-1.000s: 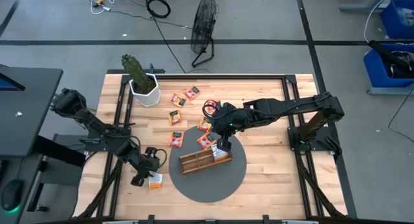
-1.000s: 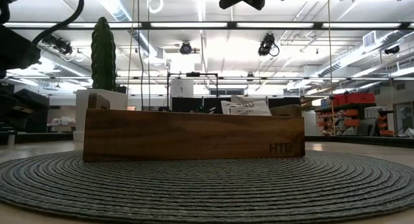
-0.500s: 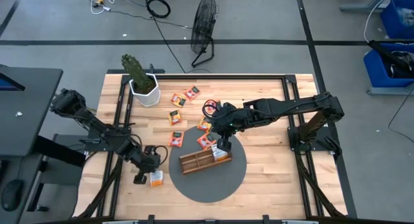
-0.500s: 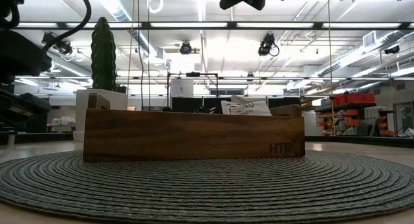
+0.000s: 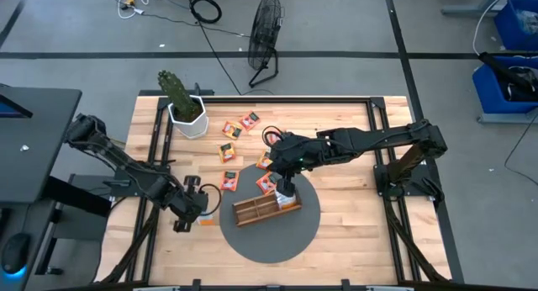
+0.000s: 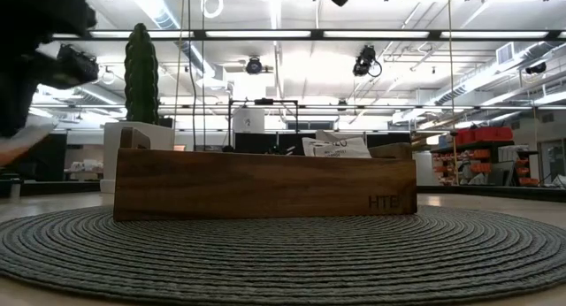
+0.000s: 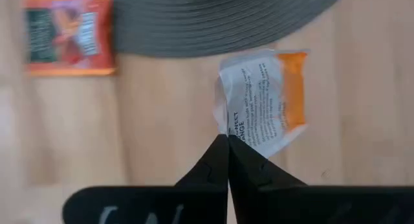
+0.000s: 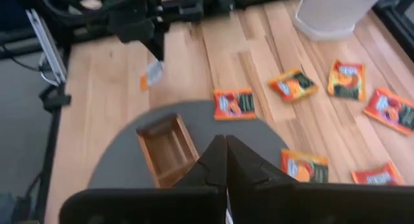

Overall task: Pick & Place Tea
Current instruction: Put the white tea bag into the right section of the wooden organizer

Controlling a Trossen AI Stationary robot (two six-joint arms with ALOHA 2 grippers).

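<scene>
My left gripper (image 5: 198, 210) is near the table's left front, beside the round grey mat (image 5: 282, 236), shut on a white-and-orange tea sachet (image 7: 262, 101), which also shows in the right wrist view (image 8: 152, 74). My right gripper (image 5: 284, 188) hovers shut above the right end of the brown wooden tray (image 5: 256, 209), with nothing showing between its fingers (image 8: 226, 146). The tray rests on the mat with a white sachet (image 6: 336, 145) standing in it. Several orange sachets (image 5: 229, 181) lie flat on the wood farther back. My left gripper pinches the sachet between its two fingers at a corner of its white end (image 7: 234, 134). The fingers come from above, pointing down. The sachet is lifted clear of the table and sticks out beyond the fingertips, its orange end (image 7: 292, 88) farthest from them.
A potted cactus (image 5: 181, 102) stands at the far left of the table. Loose sachets (image 5: 250, 119) (image 5: 227, 153) lie between it and the mat. One orange sachet (image 7: 68, 33) lies by the mat's edge near my left gripper. Black frame rails (image 5: 382, 131) run along the table's sides.
My left gripper has shut on the white-and-orange sachet and lifted it off the wood, carrying it a little toward the far edge and the mat. My right gripper has risen slightly above the tray, staying shut.
</scene>
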